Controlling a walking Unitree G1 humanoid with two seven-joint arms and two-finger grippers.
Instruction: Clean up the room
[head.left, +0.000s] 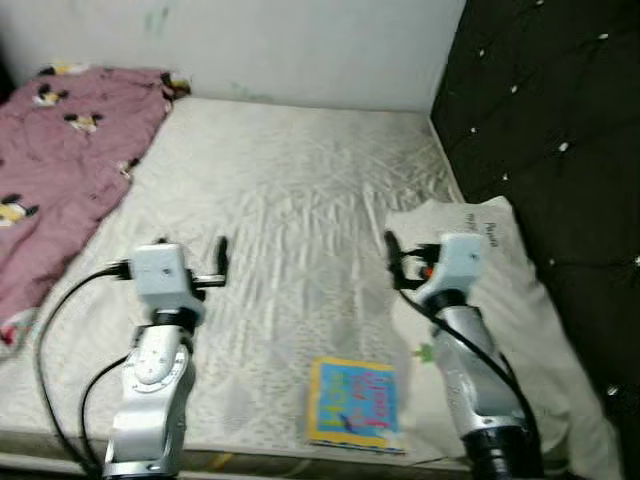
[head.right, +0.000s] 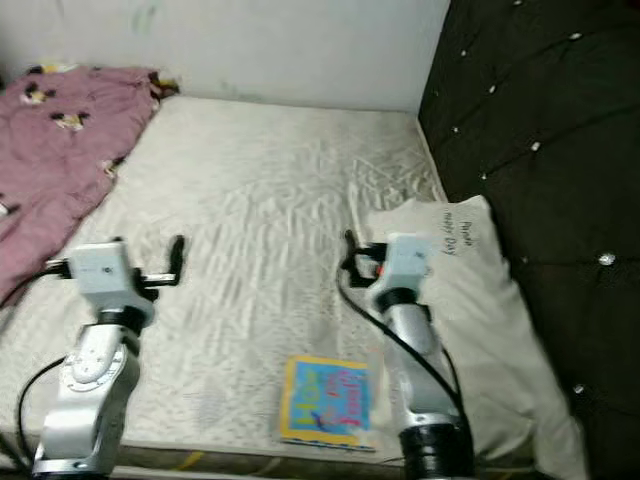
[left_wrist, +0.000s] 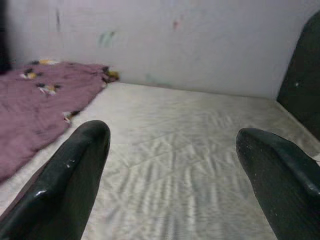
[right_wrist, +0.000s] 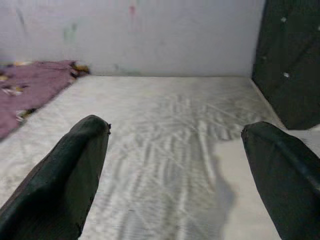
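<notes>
Near edge of a bare quilted mattress (head.left: 290, 200): a colourful book (head.left: 356, 403) lies flat beside a white pillow (head.left: 500, 290). Above the mattress, left gripper (left_wrist: 172, 165) and right gripper (right_wrist: 175, 165) hover with fingers spread, holding nothing. Farther back: a maroon blanket (head.left: 60, 170), apparently cartoon-printed; black tufted headboard (head.left: 550, 130); white wall (head.left: 300, 45).

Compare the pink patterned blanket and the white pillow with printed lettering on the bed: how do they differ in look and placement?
The pink patterned blanket is rumpled and lies along the robot's left side of the pale quilted mattress, reaching the far wall; the white pillow with printed lettering lies flat on the right side, against the dark tufted headboard. The blanket carries small cartoon figures; the pillow is plain apart from its lettering. Both rest on the mattress, untouched by either gripper.
</notes>
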